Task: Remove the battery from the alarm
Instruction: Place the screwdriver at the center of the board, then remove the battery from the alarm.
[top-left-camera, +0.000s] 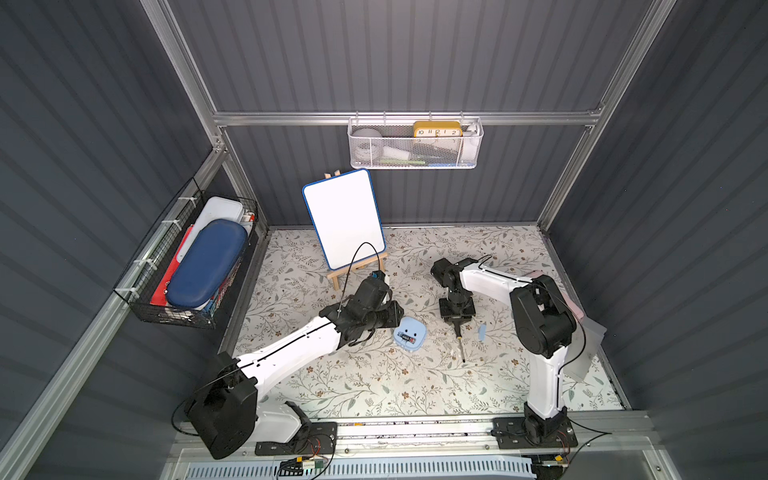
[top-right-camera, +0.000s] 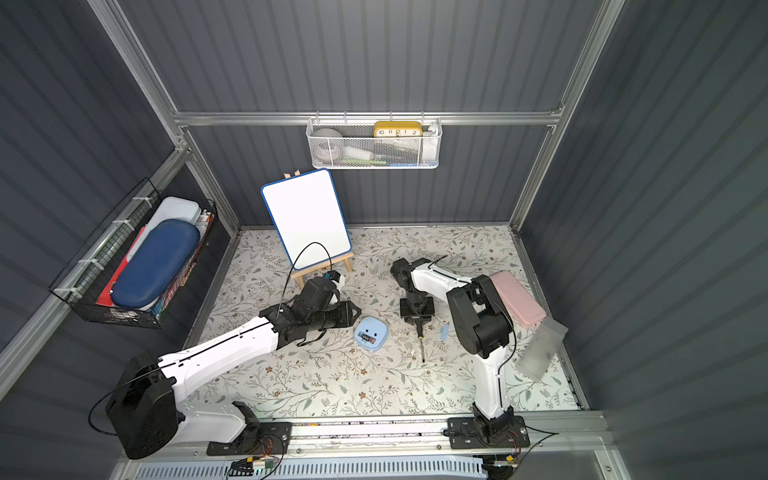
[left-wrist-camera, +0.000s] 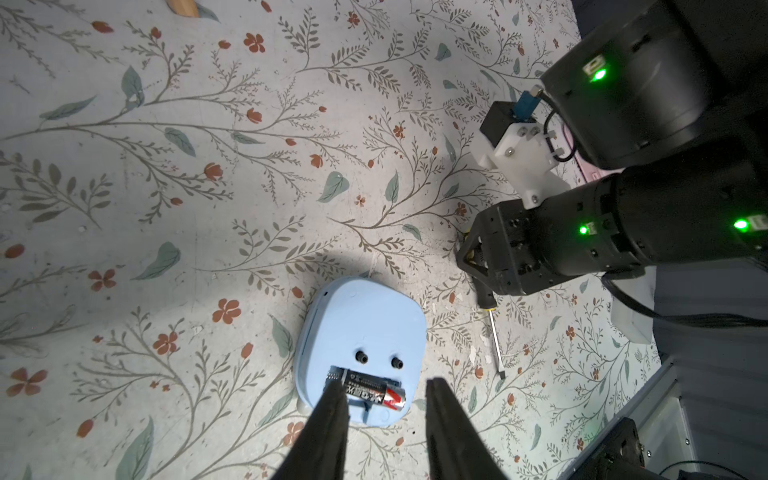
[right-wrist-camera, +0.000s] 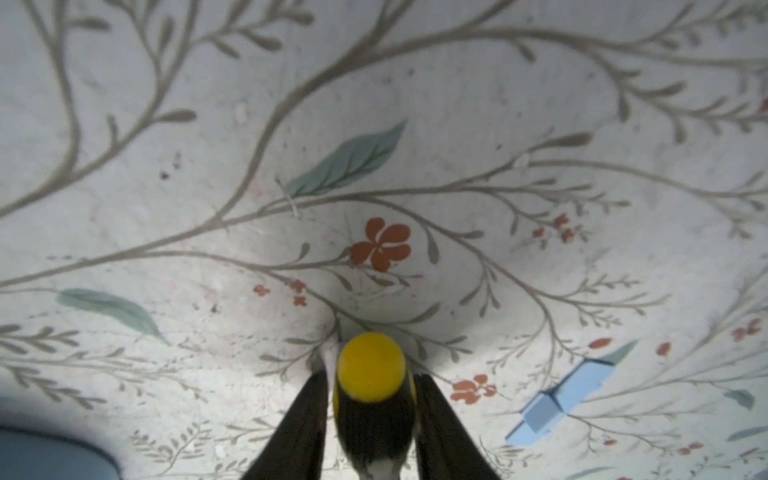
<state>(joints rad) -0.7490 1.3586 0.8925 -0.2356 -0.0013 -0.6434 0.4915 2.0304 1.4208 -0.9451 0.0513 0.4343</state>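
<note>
Alarm is lying face-down on the table, battery sitting in its back slot, label unreadable. Left gripper is standing open over it, fingertips clear of the battery. Right gripper is flanking the screwdriver handle, slightly parted.

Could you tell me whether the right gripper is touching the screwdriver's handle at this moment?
Apart. In the right wrist view a thin strip of table shows between each finger of the right gripper and the screwdriver handle, which sits between open jaws.

yellow clock shows numerals 10, 11, 12, 1, 2 (battery print unreadable).
</note>
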